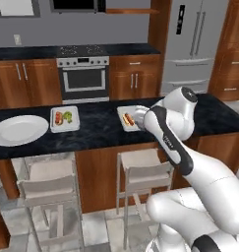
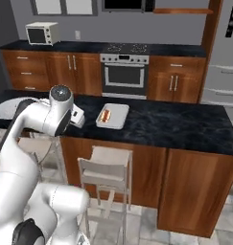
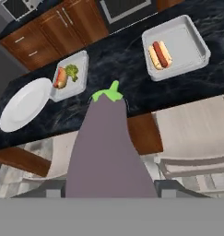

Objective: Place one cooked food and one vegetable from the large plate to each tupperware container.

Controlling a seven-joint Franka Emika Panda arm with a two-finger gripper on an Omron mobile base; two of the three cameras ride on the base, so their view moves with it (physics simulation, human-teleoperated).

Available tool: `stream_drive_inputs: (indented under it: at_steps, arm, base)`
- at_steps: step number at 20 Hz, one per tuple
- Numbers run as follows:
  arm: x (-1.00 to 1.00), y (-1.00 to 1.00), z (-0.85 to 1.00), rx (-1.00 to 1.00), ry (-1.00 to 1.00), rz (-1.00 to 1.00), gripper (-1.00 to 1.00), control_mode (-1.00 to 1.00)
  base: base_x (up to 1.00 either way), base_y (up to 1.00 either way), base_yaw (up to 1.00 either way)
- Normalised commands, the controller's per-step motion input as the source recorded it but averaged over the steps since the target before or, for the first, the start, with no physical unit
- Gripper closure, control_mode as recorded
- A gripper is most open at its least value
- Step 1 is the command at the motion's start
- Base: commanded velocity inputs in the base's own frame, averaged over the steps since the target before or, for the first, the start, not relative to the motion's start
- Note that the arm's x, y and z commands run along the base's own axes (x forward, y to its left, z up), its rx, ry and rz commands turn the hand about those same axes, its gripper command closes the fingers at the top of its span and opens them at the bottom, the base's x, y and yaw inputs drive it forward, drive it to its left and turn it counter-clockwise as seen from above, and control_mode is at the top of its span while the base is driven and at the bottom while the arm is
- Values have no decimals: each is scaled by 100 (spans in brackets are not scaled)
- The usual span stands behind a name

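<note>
Eggplant [image 3: 106, 152] is riding in the gripper [image 3: 109, 186], jaws half-open around its body, above the counter's edge. Large plate [image 3: 23, 107] is sitting bare (left tray [image 3: 81, 62] already filled). Next, it is needing carrying to the hot-dog tray [image 3: 189, 44].

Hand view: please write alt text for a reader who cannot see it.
A purple eggplant held in the gripper hangs above a dark counter. Beyond it sit a tray with a hot dog, a tray with broccoli and another food, and an empty white plate.
</note>
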Motion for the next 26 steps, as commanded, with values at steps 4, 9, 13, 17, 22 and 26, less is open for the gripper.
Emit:
stream_drive_inputs:
  at_steps: [4,9,13,17,22,26]
  arm:
    - [0,0,0,0,0,0,100,100]
    - [0,0,0,0,0,0,100,100]
    - [0,0,0,0,0,0,100,100]
    - [92,0,-49,-6,-6,0,100,-100]
    - [71,23,-93,-27,-9,-1,100,-100]
    - [86,21,-86,-14,14,0,100,-100]
  base:
    - [93,-95,0]
    - [100,35,0]
    - [100,17,0]
    - [0,0,0]
    - [0,0,0]
    - [0,0,0]
